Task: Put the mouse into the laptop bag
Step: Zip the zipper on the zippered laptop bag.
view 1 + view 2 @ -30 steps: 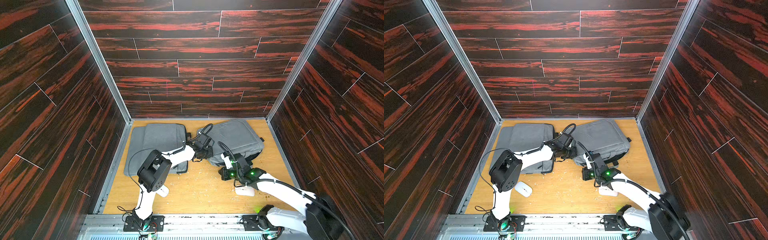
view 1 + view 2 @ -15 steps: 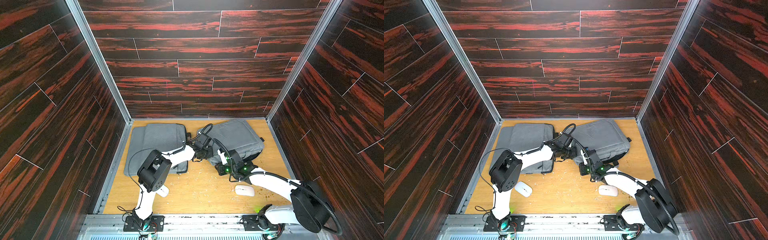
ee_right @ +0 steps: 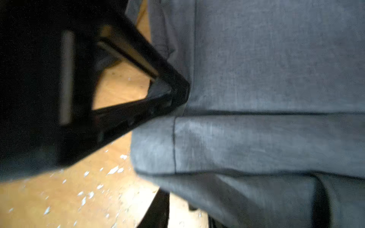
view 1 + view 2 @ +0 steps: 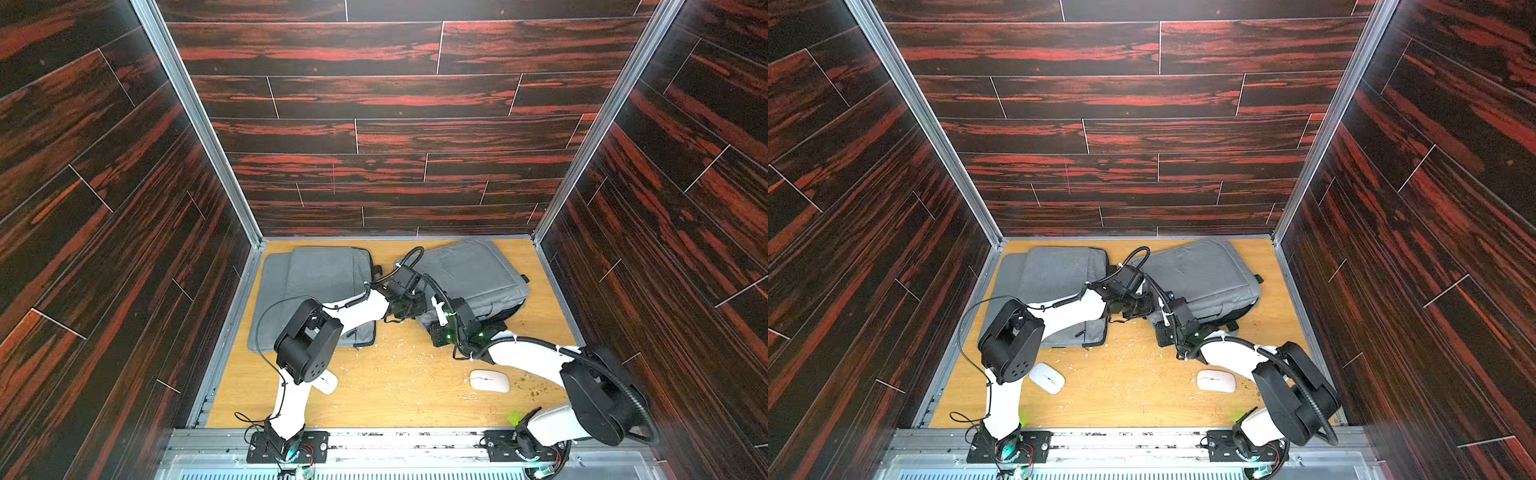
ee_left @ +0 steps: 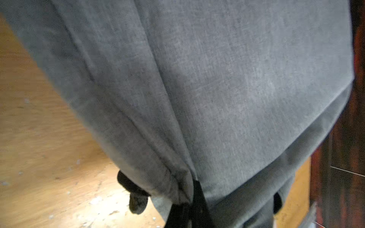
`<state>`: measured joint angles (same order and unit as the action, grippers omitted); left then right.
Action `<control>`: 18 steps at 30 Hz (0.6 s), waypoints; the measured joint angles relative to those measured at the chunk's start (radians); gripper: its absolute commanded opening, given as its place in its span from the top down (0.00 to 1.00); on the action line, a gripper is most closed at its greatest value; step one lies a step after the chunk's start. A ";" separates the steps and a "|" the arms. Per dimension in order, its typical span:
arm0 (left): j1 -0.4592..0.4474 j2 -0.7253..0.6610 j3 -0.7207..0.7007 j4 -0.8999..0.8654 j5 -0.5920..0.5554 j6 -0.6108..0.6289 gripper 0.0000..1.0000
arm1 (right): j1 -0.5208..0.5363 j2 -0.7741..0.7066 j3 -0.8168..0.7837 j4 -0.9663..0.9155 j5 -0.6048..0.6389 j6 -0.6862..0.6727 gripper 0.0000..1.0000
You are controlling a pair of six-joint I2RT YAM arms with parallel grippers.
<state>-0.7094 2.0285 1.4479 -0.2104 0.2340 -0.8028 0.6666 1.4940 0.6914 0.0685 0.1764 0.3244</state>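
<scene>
A pale pinkish mouse (image 4: 489,381) (image 4: 1216,380) lies on the wooden table near my right arm, touched by nothing. The grey laptop bag (image 4: 469,274) (image 4: 1204,270) lies at the back right. My left gripper (image 4: 409,309) (image 5: 187,207) is shut on a fold of the bag's fabric at its near-left edge. My right gripper (image 4: 434,336) (image 3: 183,217) is open close to the same corner of the bag (image 3: 256,138), with bare table showing between its fingers. The bag's opening is not visible.
A second grey bag (image 4: 316,291) lies flat at the back left, under my left arm. A white mouse (image 4: 326,382) (image 4: 1047,377) rests by the left arm's base. Pale crumbs are scattered over the table (image 4: 395,395). Dark wood-patterned walls enclose three sides.
My right arm has swung away from the pinkish mouse towards the bag's near corner, and its jaws have widened. The mouse has stayed in place. The left gripper has kept its hold.
</scene>
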 measured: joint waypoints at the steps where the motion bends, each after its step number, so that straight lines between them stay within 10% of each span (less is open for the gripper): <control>1: 0.001 0.000 0.000 0.005 0.008 -0.008 1.00 | 0.000 0.006 0.000 0.005 0.010 0.002 0.73; 6: 0.002 -0.004 -0.022 0.041 0.029 -0.036 1.00 | 0.001 0.014 0.000 0.006 0.056 0.022 1.00; 18: 0.045 -0.079 -0.165 0.180 0.117 -0.081 1.00 | -0.045 -0.068 -0.089 0.060 -0.011 0.047 1.00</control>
<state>-0.6647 1.9499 1.2827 -0.0303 0.3508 -0.8841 0.6212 1.4261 0.6022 0.1284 0.1650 0.3710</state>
